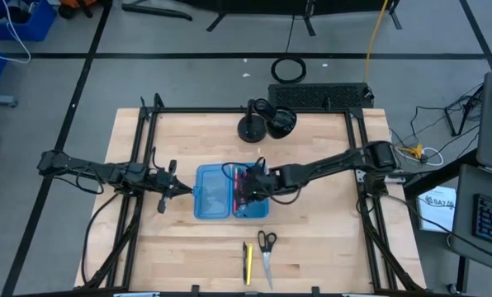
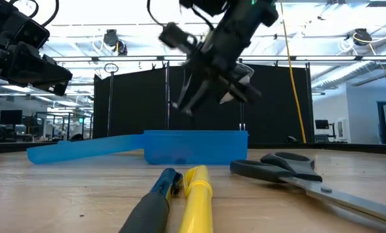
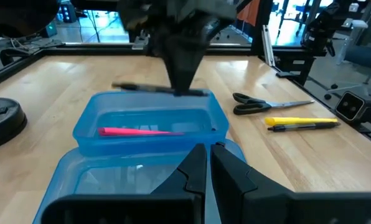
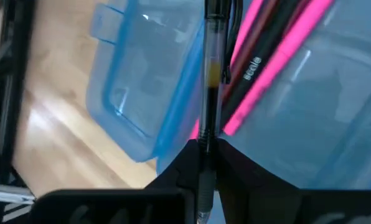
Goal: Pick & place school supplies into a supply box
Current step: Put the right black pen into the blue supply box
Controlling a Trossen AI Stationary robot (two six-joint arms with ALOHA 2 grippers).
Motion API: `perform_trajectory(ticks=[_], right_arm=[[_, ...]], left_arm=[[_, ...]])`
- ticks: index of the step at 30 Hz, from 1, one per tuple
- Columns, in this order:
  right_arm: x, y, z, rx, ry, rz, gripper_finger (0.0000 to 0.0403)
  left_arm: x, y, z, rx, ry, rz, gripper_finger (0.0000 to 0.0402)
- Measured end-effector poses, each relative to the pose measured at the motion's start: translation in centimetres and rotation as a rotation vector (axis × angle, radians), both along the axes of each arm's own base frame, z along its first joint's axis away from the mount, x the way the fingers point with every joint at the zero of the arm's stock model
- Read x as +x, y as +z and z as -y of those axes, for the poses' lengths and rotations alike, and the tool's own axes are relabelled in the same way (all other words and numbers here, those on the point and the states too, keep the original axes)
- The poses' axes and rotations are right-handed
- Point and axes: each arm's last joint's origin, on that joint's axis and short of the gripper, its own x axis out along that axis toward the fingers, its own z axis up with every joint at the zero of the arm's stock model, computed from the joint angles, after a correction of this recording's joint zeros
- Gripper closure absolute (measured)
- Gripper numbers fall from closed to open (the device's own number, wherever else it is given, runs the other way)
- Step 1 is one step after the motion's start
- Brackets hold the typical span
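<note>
While the open blue box [image 1: 215, 192] lies mid-table with a pink pen [image 3: 132, 131] in its right half, scissors [image 1: 267, 250] and a yellow pen [image 1: 249, 265] lie nearer. The right gripper [image 1: 248, 186] reaches over that half, jaws clamped on a clear pen [image 4: 211, 81], apparently just above the rim. The left gripper [image 1: 182, 190], closed and empty, waits left of the box.

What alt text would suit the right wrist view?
The right pincer grips a clear pen above the open blue case, where a pink pen and a dark one lie. Wooden table shows beside the case.
</note>
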Motion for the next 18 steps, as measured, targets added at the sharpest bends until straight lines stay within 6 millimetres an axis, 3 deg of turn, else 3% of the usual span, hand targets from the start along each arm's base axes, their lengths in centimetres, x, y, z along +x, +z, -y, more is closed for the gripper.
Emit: perform_trajectory(ticks=[10,18], right_arm=[[0.6,-3.4,2.1,0.132,-0.078,-0.115,0.0379],[0.5,-3.9,2.9,0.129,-0.122,-0.153,0.0379]], left_arm=[[0.0,0.0,0.0,0.002,-0.002,-0.001,0.0378],[0.0,0.0,0.0,-0.001,-0.002,-0.002,0.0378]])
